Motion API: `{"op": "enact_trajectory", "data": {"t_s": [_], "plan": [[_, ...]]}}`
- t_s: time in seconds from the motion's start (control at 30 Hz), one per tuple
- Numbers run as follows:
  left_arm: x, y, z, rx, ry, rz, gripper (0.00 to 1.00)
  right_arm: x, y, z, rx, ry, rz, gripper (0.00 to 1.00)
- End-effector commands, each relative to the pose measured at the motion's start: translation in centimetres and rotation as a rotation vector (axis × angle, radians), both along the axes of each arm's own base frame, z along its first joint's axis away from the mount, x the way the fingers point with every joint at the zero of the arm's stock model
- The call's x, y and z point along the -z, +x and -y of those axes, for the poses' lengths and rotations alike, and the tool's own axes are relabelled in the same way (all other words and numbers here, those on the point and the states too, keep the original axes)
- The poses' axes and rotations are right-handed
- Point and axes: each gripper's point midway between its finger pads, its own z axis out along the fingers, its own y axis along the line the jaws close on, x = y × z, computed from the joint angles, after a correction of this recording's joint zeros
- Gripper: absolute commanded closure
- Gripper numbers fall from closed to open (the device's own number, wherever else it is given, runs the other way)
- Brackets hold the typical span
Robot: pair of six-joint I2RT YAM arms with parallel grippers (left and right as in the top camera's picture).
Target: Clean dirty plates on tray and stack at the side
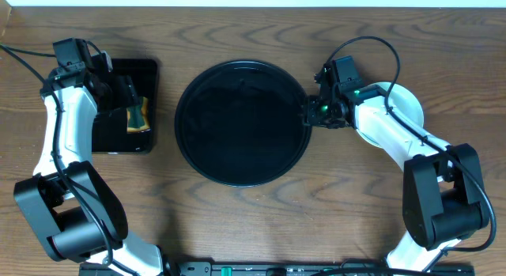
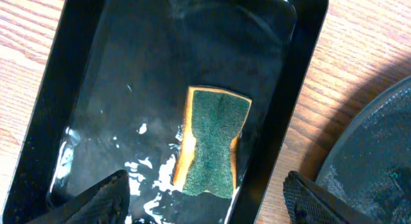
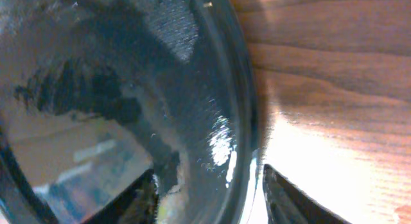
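A pale round plate (image 1: pixel 411 100) sits mostly hidden under the right arm (image 1: pixel 387 138); the left tool (image 2: pixel 205 185) gapes empty over a green-topped sponge (image 2: pixel 215 137), and the right tool (image 3: pixel 209 178) is open astride the rim of the glossy round black tray (image 3: pixel 247 121).

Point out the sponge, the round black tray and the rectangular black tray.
sponge (image 2: pixel 215 137): left wrist view, on its green scouring face.
round black tray (image 1: pixel 241 126): overhead view, on the bare middle of its floor.
rectangular black tray (image 2: pixel 148 63): left wrist view, on its bare floor beyond the sponge.
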Motion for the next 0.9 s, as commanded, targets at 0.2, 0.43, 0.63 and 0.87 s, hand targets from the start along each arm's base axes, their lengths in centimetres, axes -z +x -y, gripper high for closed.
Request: {"op": "enact_trajectory", "data": {"t_s": [0.2, 0.43, 0.63, 0.87], "plan": [[-3.6, -0.8, 0.1, -0.026, 0.009, 0.068, 0.22, -4.7, 1.4, 0.6, -0.017, 0.032, 0.101, 0.33], [-7.6, -3.2, 1.9, -0.063, -0.049, 0.11, 0.22, -13.6, 1.0, 2.8, -0.057, 0.015, 0.284, 0.03], [-7.6, -4.4, 2.3, -0.063, -0.058, 0.077, 0.21, -20.8, -1.8, 5.6, 0.011, -0.046, 0.448, 0.01], [-7.5, -4.4, 2.3, -0.064, -0.059, 0.077, 0.21, -28.6, -6.0, 7.9, 0.091, -0.04, 0.661, 0.01]]}}
